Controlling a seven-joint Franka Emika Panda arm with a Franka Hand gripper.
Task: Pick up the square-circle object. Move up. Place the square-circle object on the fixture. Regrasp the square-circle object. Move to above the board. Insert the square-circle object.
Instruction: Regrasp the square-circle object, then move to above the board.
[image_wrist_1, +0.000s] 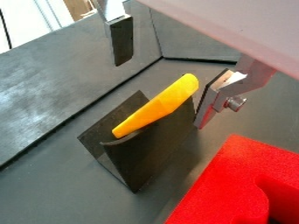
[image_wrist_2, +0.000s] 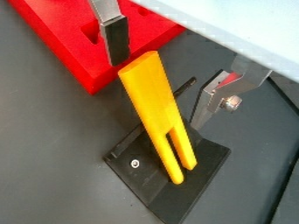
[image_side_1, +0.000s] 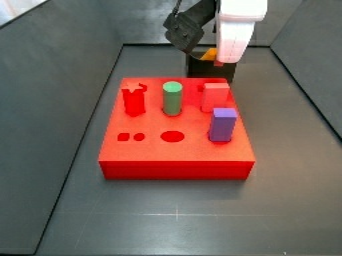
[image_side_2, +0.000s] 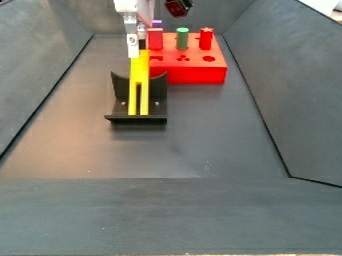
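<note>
I judge I'm at the regrasp step: the square-circle object leans on the fixture, prongs down on the base plate, its joined end up beside the gripper. In both wrist views the fingers stand apart with the piece's top between them, and neither pad seems to touch it, so I read the gripper as open and holding nothing. Next I need to close squarely on the upper end without tipping the piece off the bracket.

The board lies just beside the fixture, carrying a red notched peg, a green cylinder, a red block and a purple block. These pegs crowd the open holes, so I expect the carry-over needs height.
</note>
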